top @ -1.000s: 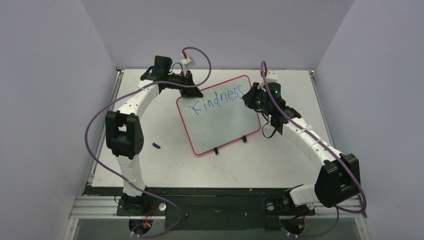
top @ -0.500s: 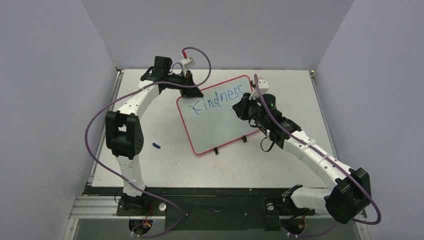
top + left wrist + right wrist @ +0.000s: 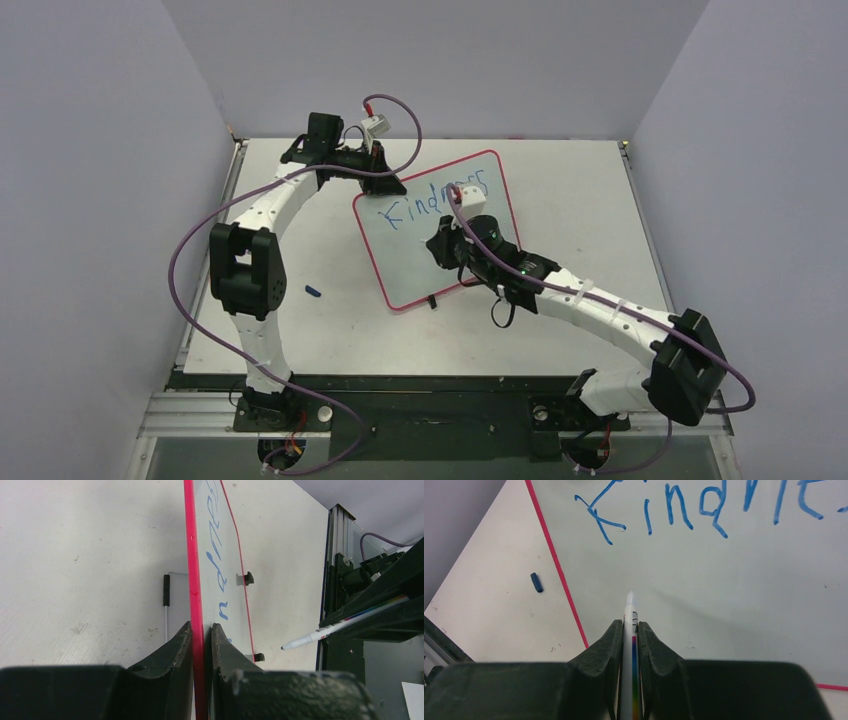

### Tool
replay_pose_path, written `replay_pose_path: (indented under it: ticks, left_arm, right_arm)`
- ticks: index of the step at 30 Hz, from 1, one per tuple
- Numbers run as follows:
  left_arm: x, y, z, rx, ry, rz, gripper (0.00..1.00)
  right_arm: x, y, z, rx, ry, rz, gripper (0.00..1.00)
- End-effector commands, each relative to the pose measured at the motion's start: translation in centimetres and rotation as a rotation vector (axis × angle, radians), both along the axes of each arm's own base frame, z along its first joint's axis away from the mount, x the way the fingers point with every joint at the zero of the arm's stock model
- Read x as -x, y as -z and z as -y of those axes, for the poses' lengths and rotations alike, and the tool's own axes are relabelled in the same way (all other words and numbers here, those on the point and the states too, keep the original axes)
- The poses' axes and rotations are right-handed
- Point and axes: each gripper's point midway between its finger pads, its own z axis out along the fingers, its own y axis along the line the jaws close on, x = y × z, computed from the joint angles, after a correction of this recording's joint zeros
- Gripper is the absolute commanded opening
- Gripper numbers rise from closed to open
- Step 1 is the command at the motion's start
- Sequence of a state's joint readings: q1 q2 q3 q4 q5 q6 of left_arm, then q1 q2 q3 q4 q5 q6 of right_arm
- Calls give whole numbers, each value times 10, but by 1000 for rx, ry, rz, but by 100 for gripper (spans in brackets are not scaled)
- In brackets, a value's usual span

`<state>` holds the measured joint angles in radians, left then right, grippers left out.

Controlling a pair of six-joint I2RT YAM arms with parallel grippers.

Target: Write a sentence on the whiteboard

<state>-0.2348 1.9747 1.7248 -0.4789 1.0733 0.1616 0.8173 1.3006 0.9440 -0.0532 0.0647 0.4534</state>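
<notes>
Right gripper (image 3: 629, 626) clamped on marker (image 3: 630, 607). Tip over blank whiteboard (image 3: 405, 262), askew at centre of table (image 3: 560, 335), just below first letters of sentence (image 3: 711, 507). Next line runs rightward along board's long axis. Left gripper (image 3: 200, 627) pinches rim.

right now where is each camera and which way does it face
top external: above, behind the bases, looking down at the table; both arms show.
left wrist: on the left gripper, looking along the whiteboard edge it clamps; jaws show.
right wrist: on the right gripper, looking down the marker at the sentence; jaws show.
shared: both wrist views show the marker.
</notes>
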Motion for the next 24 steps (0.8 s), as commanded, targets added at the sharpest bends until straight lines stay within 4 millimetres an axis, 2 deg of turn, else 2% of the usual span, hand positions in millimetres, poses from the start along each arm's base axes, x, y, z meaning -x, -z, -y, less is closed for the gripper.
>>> replay_pose_path:
  ticks: [1, 2, 3, 7, 11, 24]
  left_arm:
    - [2, -12, 8, 13, 40, 118, 0]
    - [2, -13, 8, 13, 39, 118, 0]
    - [2, -13, 8, 12, 38, 118, 0]
    - [1, -12, 6, 7, 31, 118, 0]
    - [0, -12, 6, 9, 31, 119, 0]
    - [-1, -11, 4, 9, 29, 116, 0]
  right_arm:
    - [-12, -29, -29, -56, -3, 83, 0]
    - [-10, -33, -36, -64, -15, 90, 0]
    - [-11, -27, -41, -52, -21, 81, 0]
    - [-6, -27, -62, -44, -60, 85, 0]
    - [-5, -25, -74, -40, -78, 84, 0]
    - [-6, -1, -88, -10, -88, 51, 0]
